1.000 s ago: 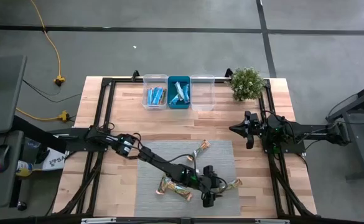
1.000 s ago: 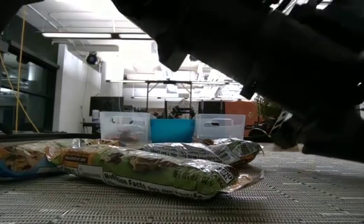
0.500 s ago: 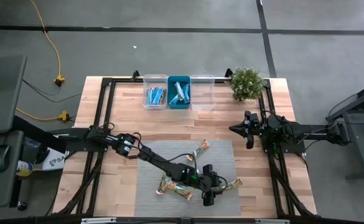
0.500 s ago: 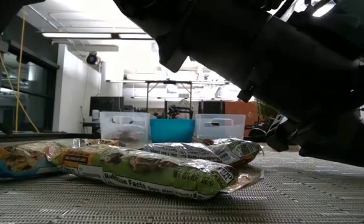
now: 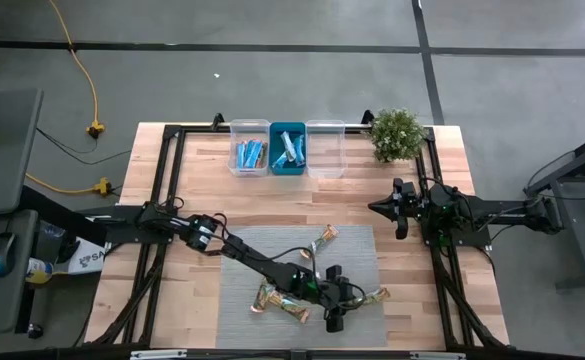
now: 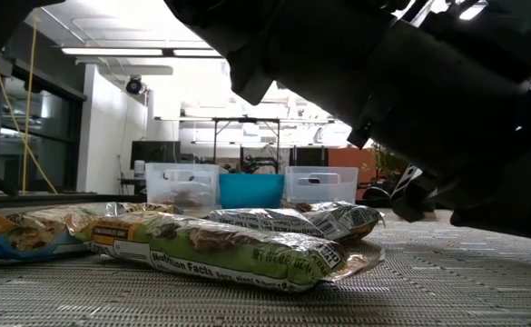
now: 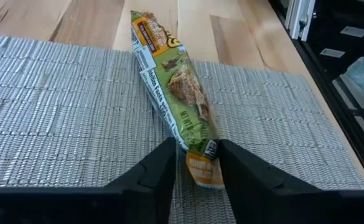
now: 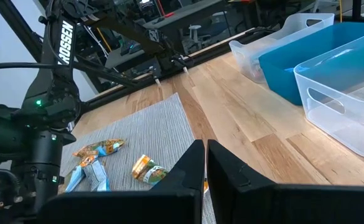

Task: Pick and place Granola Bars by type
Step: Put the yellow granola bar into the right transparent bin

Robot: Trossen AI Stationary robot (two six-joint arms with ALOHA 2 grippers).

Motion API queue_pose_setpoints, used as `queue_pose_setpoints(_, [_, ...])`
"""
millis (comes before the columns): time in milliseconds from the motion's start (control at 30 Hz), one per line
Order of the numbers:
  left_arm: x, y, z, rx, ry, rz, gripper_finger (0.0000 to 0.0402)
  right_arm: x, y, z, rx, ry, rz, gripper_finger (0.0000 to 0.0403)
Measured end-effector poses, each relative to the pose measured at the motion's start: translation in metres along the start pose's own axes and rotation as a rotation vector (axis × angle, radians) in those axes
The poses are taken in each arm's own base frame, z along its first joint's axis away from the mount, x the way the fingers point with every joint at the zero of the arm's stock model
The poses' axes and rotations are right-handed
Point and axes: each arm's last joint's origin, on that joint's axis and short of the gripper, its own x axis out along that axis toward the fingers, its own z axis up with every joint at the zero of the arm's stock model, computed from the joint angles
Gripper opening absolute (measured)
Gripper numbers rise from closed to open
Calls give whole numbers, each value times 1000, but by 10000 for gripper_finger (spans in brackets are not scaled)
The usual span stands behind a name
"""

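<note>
A green-and-orange granola bar [image 7: 175, 87] lies on the grey mat [image 5: 272, 260], near the mat's near right corner [image 5: 374, 295]. My left gripper [image 7: 198, 158] is low over the mat and closing on that bar's near end. More tan-green bars lie on the mat: one toward the far side [image 5: 324, 237] and a small pile at the near left [image 5: 277, 300]; they also show in the low view [image 6: 220, 250]. My right gripper [image 8: 205, 163] hovers shut over the table's right side [image 5: 382, 208], holding nothing. My left gripper has the bar's orange-printed end [image 7: 201, 167] between its two fingers, one on each long edge of the wrapper. The fingers come low from the table's left, slanting down, in line with the bar. The bar lies flat on the mat, stretching away ahead of the fingers.
Three bins stand in a row at the far edge: a clear one [image 5: 250, 147] with bars, a teal one [image 5: 288, 148] with blue bars, another clear one [image 5: 325, 148]. A potted plant [image 5: 397, 133] stands at the far right. Black frame rails [image 5: 162, 190] run along both sides.
</note>
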Motion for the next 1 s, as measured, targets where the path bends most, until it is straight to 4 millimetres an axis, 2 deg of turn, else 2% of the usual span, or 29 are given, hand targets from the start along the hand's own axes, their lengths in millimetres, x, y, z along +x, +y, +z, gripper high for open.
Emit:
queue_pose_setpoints(500, [0, -1, 2, -3, -18, -7, 19, 0, 0, 0, 0, 0, 0, 0])
queue_pose_setpoints(900, [0, -1, 3, -4, -20, -9, 0, 0, 0, 0, 0, 0, 0, 0])
queue_pose_setpoints(1000, [-1, -4, 10, -4, -37, -17, 0, 0, 0, 0, 0, 0, 0, 0])
